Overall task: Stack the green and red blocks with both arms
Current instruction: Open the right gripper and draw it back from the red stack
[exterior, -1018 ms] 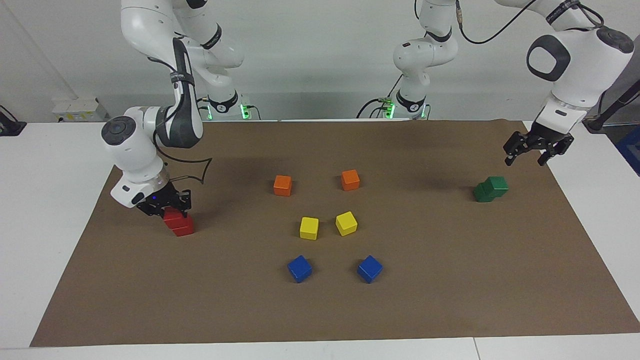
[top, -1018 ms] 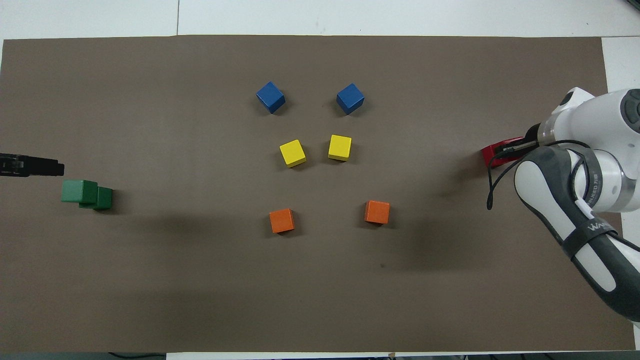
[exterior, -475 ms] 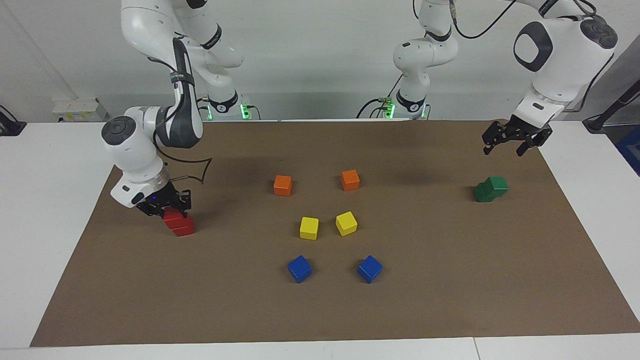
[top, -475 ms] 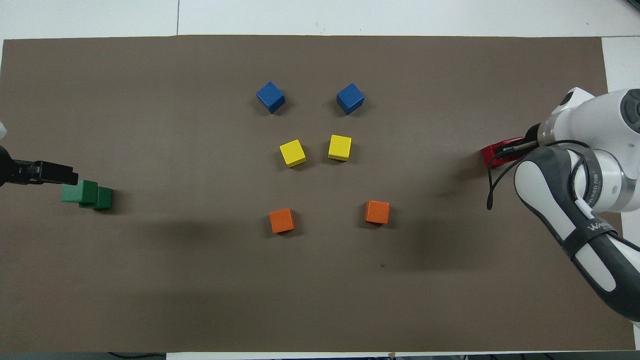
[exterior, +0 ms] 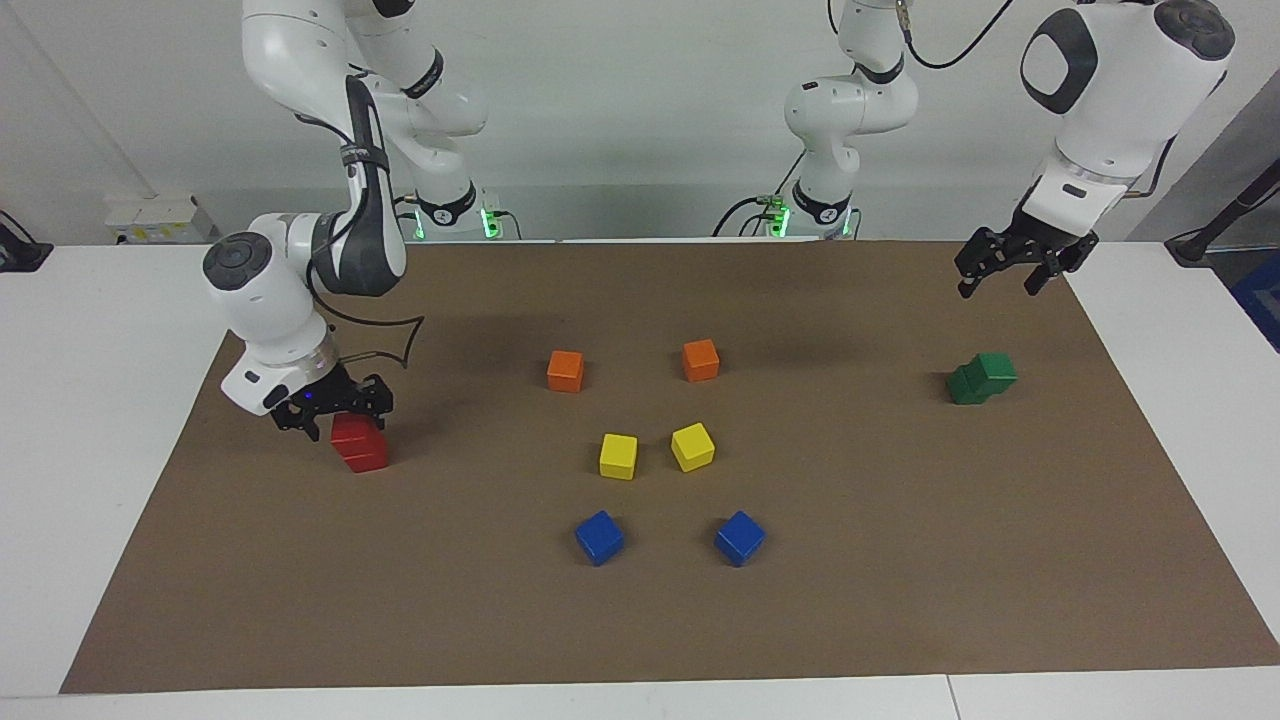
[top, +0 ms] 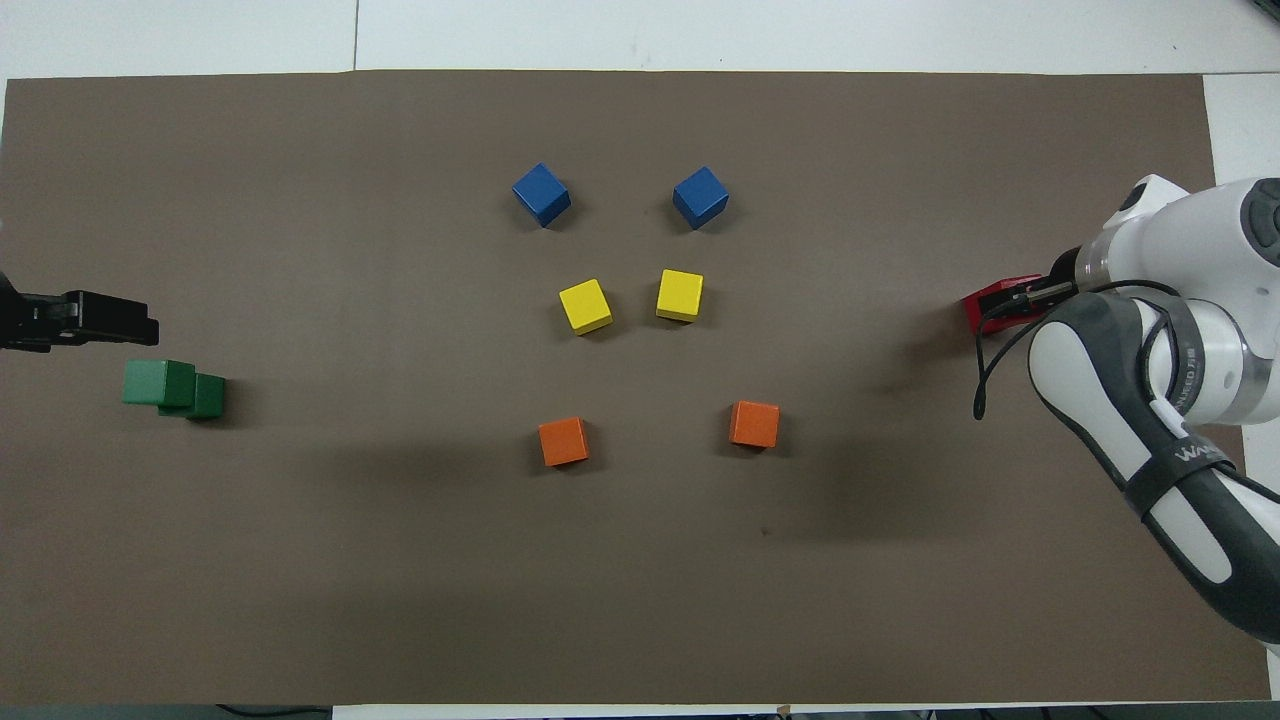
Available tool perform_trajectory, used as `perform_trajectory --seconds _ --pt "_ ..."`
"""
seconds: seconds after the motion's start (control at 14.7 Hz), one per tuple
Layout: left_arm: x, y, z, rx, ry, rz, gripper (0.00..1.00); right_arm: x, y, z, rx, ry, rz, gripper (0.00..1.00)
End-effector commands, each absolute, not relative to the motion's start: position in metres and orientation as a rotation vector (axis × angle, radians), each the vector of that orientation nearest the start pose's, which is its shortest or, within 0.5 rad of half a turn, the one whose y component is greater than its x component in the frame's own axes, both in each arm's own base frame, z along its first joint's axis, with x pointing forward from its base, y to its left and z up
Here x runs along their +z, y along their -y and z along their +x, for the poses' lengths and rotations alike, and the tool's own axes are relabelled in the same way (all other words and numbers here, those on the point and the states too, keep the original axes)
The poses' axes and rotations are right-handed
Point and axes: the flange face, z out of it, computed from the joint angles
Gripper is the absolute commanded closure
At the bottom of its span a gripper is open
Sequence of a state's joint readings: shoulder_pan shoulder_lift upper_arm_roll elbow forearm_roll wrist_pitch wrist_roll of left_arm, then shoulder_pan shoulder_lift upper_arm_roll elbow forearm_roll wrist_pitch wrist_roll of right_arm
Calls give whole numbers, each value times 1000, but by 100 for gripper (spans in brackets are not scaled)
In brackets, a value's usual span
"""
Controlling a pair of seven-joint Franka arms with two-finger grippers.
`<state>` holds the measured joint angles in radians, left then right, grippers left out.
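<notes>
**Brown mat on a white desk: two finished stacks, both grippers let go**

Brown matting (exterior: 900, 600) covers most of the white desk (exterior: 90, 400), with ten small cubes on it.

Compared with a second ago, the right gripper (exterior: 333, 418) has spread its fingers; it was clamped on the upper red block and now straddles it with fingers apart, low at the red stack. The left gripper (exterior: 1010, 272), fingers apart and holding nothing, has risen and drifted from the mat's edge to a spot over the mat, well above the green stack. No cube has shifted.

Counted: two red blocks (exterior: 358, 442), two green blocks (exterior: 980, 378), two orange cubes (exterior: 565, 370), two yellow cubes (exterior: 618, 456), two blue cubes (exterior: 599, 537).

Each stack stands upright, its long axis vertical. The red stack is at the right arm's end of the desk, its upper block nearly square on the lower one. The green stack is at the left arm's end; its upper block sits offset, overhanging the lower one toward that end of the desk. Orange, yellow and blue pairs lie mid-mat, orange nearest the robots, blue farthest.
</notes>
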<state>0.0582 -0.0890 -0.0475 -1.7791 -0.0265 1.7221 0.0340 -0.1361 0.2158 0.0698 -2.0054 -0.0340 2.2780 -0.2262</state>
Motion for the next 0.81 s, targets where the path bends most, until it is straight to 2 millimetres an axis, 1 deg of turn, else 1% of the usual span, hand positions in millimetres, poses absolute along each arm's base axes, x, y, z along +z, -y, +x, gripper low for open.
perform_trajectory --seconds 0.0,0.07,0.2,0.27,0.34,0.41,0.48,0.54,0.75 --pt "597 0 545 7 -28 -3152 0 361 42 592 -117 295 -3155 0" --pt "602 1 544 14 -30 -3152 0 363 43 593 -108 290 -3154 0" --pt "603 -1 544 17 -28 -3149 0 374 44 596 -110 289 -3155 0" --pt "603 -2 544 17 -28 -3149 0 385 42 600 -98 294 -3154 0" --pt "604 -2 544 15 -32 -3139 0 400 41 603 -69 293 -3152 0" --pt "606 -4 544 20 -37 -3124 0 419 38 605 -48 288 -3149 0" --pt "604 -4 545 31 -37 -3122 0 436 36 605 -27 284 -3146 0" --pt "607 -4 547 20 -37 -3125 0 456 34 601 -31 274 -3148 0" --pt "610 -2 547 15 -44 -3136 0 499 26 581 -26 265 -3149 0"
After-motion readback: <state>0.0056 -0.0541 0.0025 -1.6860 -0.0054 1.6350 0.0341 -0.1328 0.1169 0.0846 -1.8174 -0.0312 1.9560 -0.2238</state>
